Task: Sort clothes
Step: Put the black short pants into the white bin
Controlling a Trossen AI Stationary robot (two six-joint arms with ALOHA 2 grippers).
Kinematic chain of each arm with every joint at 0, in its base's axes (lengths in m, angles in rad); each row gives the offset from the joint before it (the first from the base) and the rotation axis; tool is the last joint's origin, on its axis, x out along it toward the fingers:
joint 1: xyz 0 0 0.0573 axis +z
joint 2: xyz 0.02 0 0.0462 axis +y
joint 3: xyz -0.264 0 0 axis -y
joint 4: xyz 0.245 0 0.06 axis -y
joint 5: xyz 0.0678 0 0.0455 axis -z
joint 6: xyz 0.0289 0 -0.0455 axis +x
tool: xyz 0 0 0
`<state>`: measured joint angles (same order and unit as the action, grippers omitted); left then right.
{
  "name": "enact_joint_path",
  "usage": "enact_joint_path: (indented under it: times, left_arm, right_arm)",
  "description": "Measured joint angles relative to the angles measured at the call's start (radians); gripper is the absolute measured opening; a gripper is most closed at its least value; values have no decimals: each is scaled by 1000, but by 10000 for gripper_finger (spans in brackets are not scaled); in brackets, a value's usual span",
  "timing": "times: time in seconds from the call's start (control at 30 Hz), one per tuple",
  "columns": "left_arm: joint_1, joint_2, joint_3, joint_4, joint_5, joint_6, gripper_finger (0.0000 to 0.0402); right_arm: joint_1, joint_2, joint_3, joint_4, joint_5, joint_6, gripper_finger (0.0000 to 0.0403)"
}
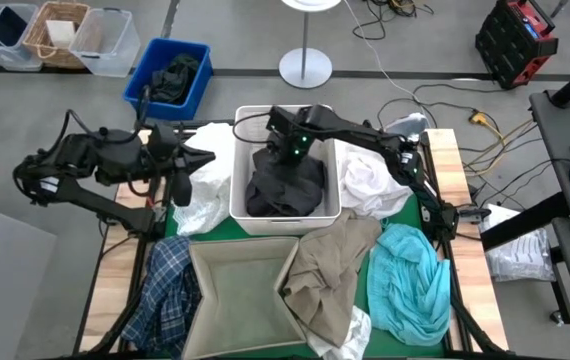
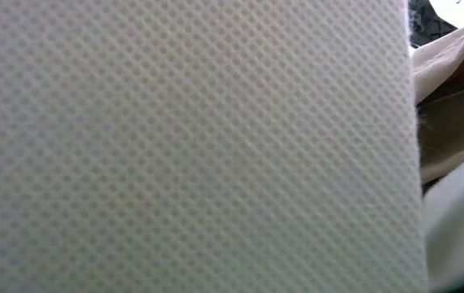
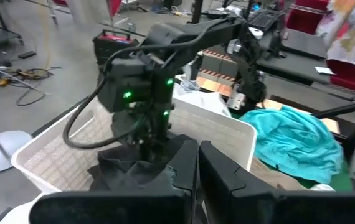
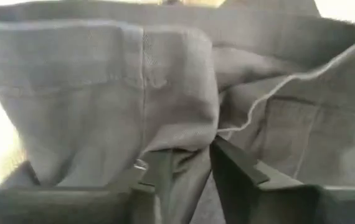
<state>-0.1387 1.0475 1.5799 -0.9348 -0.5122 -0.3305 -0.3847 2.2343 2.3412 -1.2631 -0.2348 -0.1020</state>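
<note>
Clothes lie spread over a wooden table (image 1: 115, 285) seen from above. At the centre stands a white basket (image 1: 237, 165) holding a dark grey garment (image 1: 285, 185). The right gripper (image 1: 287, 150) reaches down into this basket, at about twelve o'clock from the table's middle. In the right wrist view its two dark fingers (image 4: 236, 163) are opening over the dark grey garment (image 4: 103, 93). The left wrist view shows the same gripper (image 3: 152, 146) standing over the grey cloth (image 3: 134, 168) inside the basket (image 3: 53, 155).

The left gripper (image 1: 197, 157) hovers at about ten o'clock, just beside the basket's outer wall and above a white garment (image 1: 202, 195). In its own wrist view its fingers (image 3: 221, 171) stand close together with only a thin gap between them, holding nothing.

At one o'clock another white garment (image 1: 370, 185) lies beside the basket. At four o'clock is a teal garment (image 1: 410, 285). At five o'clock a beige garment (image 1: 330, 265) drapes over the edge of a tan fabric bin (image 1: 240, 295), which sits at six o'clock. At eight o'clock a blue-and-white plaid shirt (image 1: 165, 295) hangs near the table's edge.

Off the table, at eleven o'clock, a blue bin (image 1: 150, 80) holds dark grey cloth (image 1: 177, 78).

The low view is almost filled by a close white woven surface (image 2: 191, 146).
</note>
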Motion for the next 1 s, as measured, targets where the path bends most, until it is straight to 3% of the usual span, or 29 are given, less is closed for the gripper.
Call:
enact_joint_path:
  times: [0.2,0.43,1.0]
  left_arm:
    - [0,15,0,-1,-29,0,0]
    - [0,23,0,-1,-29,-4,0]
    - [1,25,1,0,-30,-15,0]
  right_arm:
    - [-2,-1,15,6,0,13,155]
    - [-2,-1,14,-4,0,25,183]
    - [-4,-1,15,-16,0,23,172]
